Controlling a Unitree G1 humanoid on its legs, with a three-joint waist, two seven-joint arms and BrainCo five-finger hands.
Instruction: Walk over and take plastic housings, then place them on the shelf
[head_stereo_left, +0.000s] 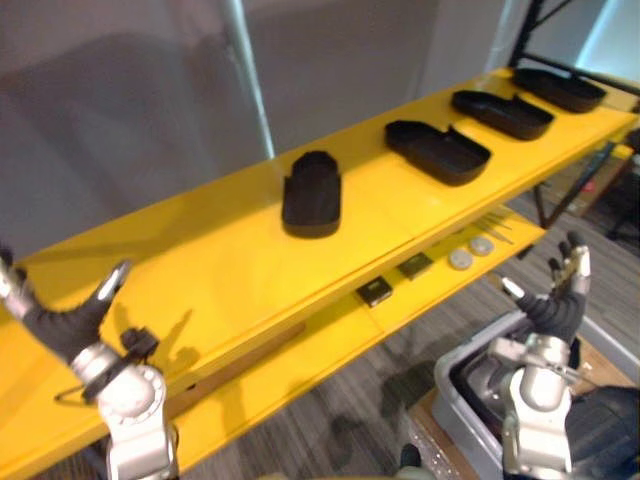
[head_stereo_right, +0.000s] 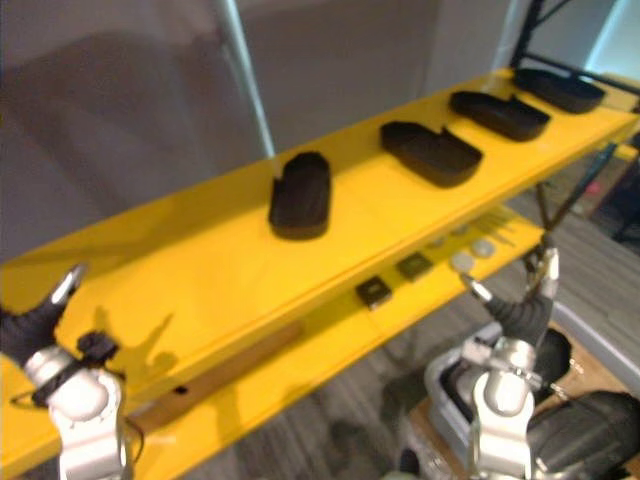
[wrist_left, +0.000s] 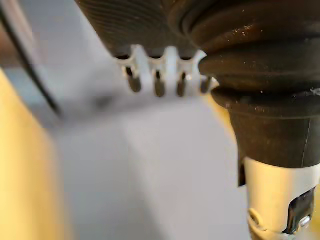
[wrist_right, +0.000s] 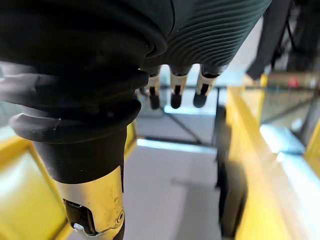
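Four plastic housings (head_stereo_left: 312, 192) spaced along yellow shelf (head_stereo_left: 200, 265), prob. so none overlap. L robot hand (head_stereo_left: 55, 325), R robot hand (head_stereo_left: 555, 308): fingers spread, empty.

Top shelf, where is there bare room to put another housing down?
The widest bare stretch of the top shelf lies between the left hand and the nearest housing. Rightward, three more housings sit close together, leaving only narrow gaps.

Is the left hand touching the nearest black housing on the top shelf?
Apart. The left eye view shows bare yellow shelf between the left hand and the nearest housing.
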